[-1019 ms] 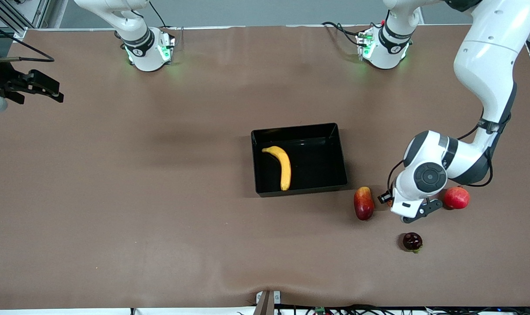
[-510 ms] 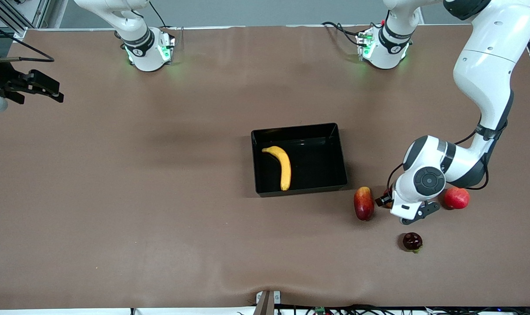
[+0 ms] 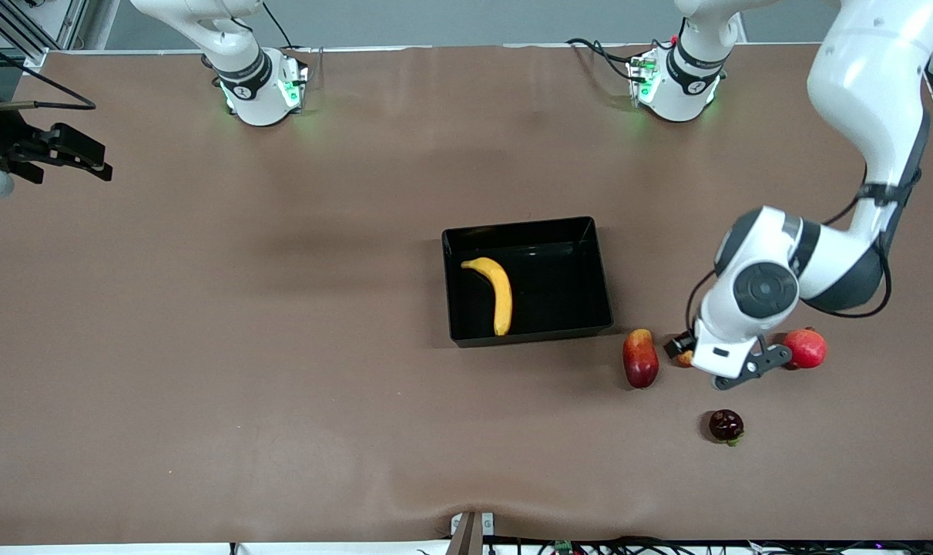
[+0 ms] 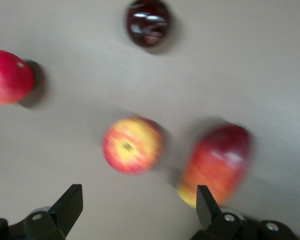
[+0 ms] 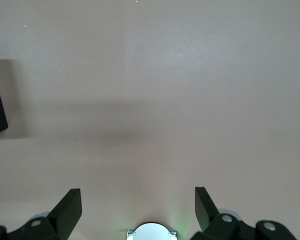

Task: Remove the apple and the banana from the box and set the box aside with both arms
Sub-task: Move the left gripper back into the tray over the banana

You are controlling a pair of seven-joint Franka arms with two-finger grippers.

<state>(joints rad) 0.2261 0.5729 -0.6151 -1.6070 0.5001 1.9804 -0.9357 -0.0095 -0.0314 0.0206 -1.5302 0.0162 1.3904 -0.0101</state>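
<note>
The left claw (image 4: 135,210) hangs over the surface (image 3: 281,385) in the lower right of the front view, its fingers (image 4: 70,205) spread wide and holding nothing. Directly below it, between the two fingertips in the left wrist view, lies the apple (image 4: 132,145), streaked red and yellow, resting on the surface untouched. In the front view only a sliver of the apple (image 3: 685,358) shows past the left arm's wrist. Just beside the apple, toward the right arm's end of the surface, lies the oblong red-orange mango (image 3: 640,358). Toward the left arm's end sits a plain red round fruit (image 3: 805,348), and nearer the front camera a dark purple fruit (image 3: 726,425).

Near the centre of the front view stands the black box (image 3: 601,285), and the banana (image 3: 497,293) lies inside it, along the wall toward the right arm's end.

The right claw (image 5: 137,210) waits at the upper left edge of the front view, open wide and empty, over bare surface.
</note>
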